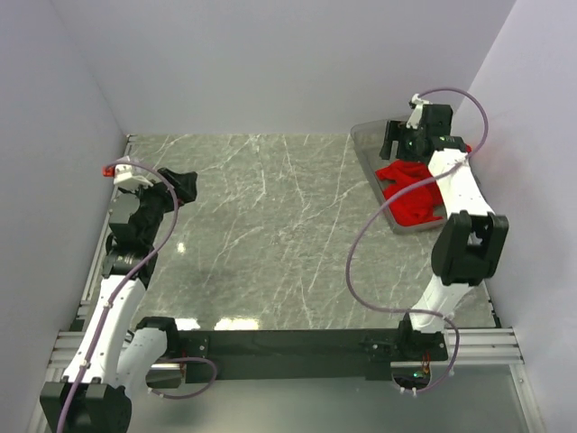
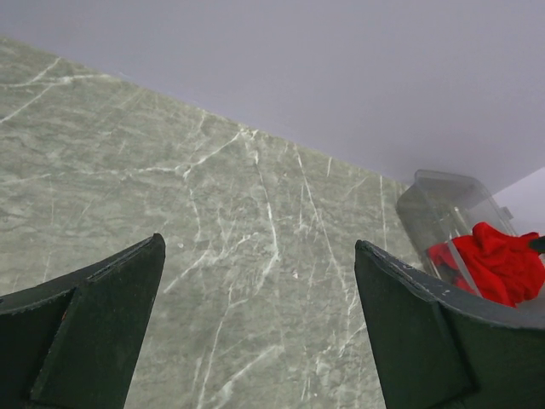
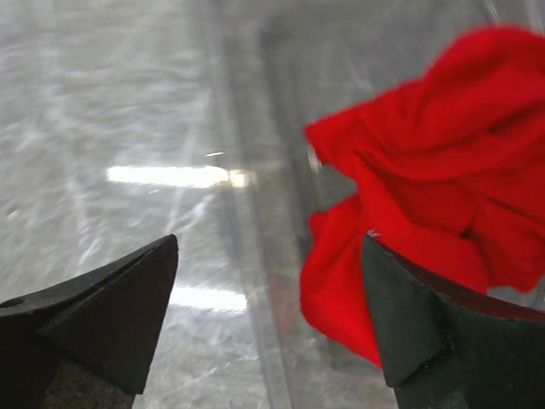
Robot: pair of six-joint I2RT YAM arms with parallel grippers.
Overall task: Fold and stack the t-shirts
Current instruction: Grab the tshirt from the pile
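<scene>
While red t-shirt (image 3: 426, 170) lies crumpled in clear plastic bin (image 2: 434, 204), right gripper (image 3: 268, 247), jaws apart, empty, over bin wall: advise pinching top fold only. Left gripper (image 2: 260, 247): apart, empty.

Greenish-grey marble-look table (image 1: 270, 234) with white veins takes up most of the frame. A clear plastic bin (image 1: 364, 149) sits on it in the upper right, near the right-hand wall. Plain pale walls (image 1: 270, 54) on three sides.

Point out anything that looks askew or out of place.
The bright red cloth t-shirt lies crumpled in a heap inside the clear plastic bin at the far right of the grey-green marbled table, not folded. Nothing else looks spilled or damaged.
</scene>
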